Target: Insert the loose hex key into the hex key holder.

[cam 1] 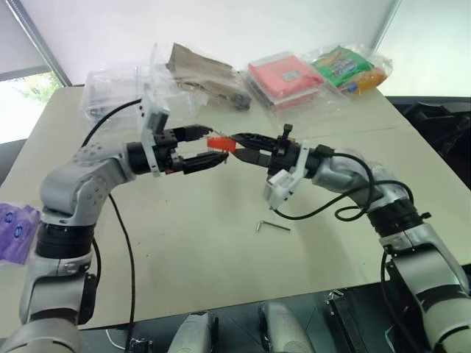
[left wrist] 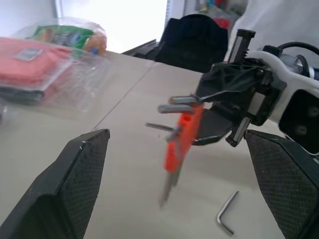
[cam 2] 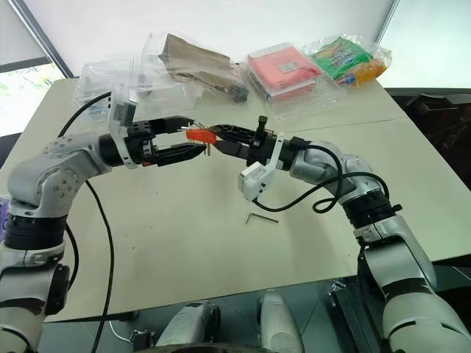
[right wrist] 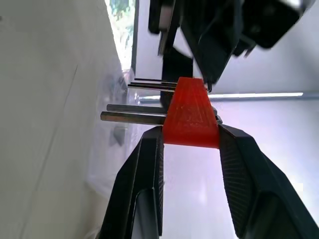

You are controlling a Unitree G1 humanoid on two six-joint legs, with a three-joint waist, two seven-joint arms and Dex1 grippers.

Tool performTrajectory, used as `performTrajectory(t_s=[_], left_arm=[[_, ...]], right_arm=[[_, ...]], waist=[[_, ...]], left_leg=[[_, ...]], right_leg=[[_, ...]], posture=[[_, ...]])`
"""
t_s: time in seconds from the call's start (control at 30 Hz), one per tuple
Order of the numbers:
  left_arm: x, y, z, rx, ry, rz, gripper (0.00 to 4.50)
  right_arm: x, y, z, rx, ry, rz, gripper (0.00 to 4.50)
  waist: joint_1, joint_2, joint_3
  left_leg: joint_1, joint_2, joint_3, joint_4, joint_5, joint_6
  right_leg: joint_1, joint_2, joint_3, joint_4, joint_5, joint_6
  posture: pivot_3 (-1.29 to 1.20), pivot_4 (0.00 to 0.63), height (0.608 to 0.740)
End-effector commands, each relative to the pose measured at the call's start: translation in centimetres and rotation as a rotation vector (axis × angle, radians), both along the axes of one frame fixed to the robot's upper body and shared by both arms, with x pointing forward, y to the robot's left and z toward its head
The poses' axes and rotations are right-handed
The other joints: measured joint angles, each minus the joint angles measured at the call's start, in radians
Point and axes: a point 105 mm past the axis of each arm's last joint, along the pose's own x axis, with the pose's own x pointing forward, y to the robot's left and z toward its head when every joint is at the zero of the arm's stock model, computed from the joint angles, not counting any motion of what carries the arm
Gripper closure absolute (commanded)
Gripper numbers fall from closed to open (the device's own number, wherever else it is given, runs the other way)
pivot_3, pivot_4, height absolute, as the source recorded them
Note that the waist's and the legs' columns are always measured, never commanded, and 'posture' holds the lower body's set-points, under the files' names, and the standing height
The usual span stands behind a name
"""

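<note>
Silver-grey arm shells with black joint bands, at lower left and lower right of the head views. Black cables looping loosely beside each forearm. White camera blocks bolted at the wrists. Black two-finger left gripper and right gripper, with fine cross-hatched rubber pads.

No legible text, labels or numbers on anything in view.

Both arms raised, tools facing. Left tool fingers spread wide; right tool pinched, level.
</note>
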Motion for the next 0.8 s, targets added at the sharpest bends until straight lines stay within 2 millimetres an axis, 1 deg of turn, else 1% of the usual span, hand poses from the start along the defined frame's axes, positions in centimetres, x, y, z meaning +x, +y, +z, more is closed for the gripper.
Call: performTrajectory(t_s=[0.03, 0.23, 0.47, 0.53, 0.6, 0.67, 0.73, 0.8], left_arm=[[-0.2, -0.6, 1.4, -0.014, -0.057, -0.045, 0.00], [-0.5, -1.3, 1.3, -0.022, -0.054, -0.084, 0.00], [-0.8, -1.4, 1.5, -0.043, -0.052, -0.093, 0.00], [-0.8, -1.4, 1.4, -0.042, -0.050, -0.093, 0.51], [-0.9, -1.5, 1.3, -0.043, -0.047, -0.094, 1.29], [-0.9, -1.5, 1.3, -0.047, -0.042, -0.096, 2.32], [-1.0, -1.5, 1.2, -0.050, -0.037, -0.099, 3.51], [-1.1, -1.6, 1.1, -0.050, -0.032, -0.100, 4.25]], right_arm=[[-1.4, -0.3, 1.8, 0.041, -0.054, 0.056, 3.50], [-1.8, -0.2, 1.8, 0.034, -0.054, 0.075, 3.50], [-1.8, -0.3, 1.9, 0.027, -0.053, 0.077, 3.50], [-1.8, -0.3, 1.9, 0.026, -0.052, 0.077, 3.50], [-1.7, -0.3, 2.0, 0.026, -0.052, 0.077, 3.50], [-1.7, -0.2, 2.0, 0.025, -0.053, 0.076, 3.50], [-1.7, -0.2, 2.1, 0.026, -0.053, 0.074, 3.50], [-1.6, -0.2, 2.1, 0.026, -0.055, 0.072, 3.50]], waist=[[0.002, 0.000, 0.000], [0.002, 0.000, 0.000], [0.002, 0.000, 0.000], [0.003, 0.000, 0.000], [0.003, 0.000, 0.000], [0.003, 0.000, 0.000], [0.003, 0.000, 0.000], [0.003, 0.000, 0.000]], left_leg=[[0.000, 0.000, 0.000, 0.000, 0.000, 0.000], [0.000, 0.000, 0.000, 0.001, 0.000, 0.000], [0.000, 0.000, 0.000, 0.001, 0.000, 0.000], [0.000, 0.000, 0.000, 0.001, 0.000, 0.000], [0.000, 0.000, 0.000, 0.001, 0.000, 0.000], [0.000, 0.000, 0.000, 0.001, 0.000, 0.000], [0.000, 0.000, 0.000, 0.001, 0.000, 0.000], [0.000, 0.000, 0.000, 0.001, 0.000, 0.000]], right_leg=[[0.000, 0.000, 0.000, 0.000, 0.000, 0.000], [0.000, 0.000, 0.000, 0.000, 0.000, 0.000], [0.000, 0.000, 0.000, 0.000, 0.000, 0.000], [0.000, 0.000, 0.000, 0.000, 0.000, 0.000], [0.000, 0.000, 0.000, 0.000, 0.000, 0.000], [0.000, 0.000, 0.000, 0.000, 0.000, 0.000], [0.000, 0.000, 0.000, 0.000, 0.000, 0.000], [0.000, 0.000, 0.000, 0.000, 0.000, 0.000]], posture=[[0.00, 0.150, 0.740], [0.00, 0.150, 0.740], [0.00, 0.150, 0.740], [0.00, 0.150, 0.740], [0.00, 0.150, 0.740], [0.00, 0.150, 0.740], [0.00, 0.150, 0.740], [0.00, 0.150, 0.740]])
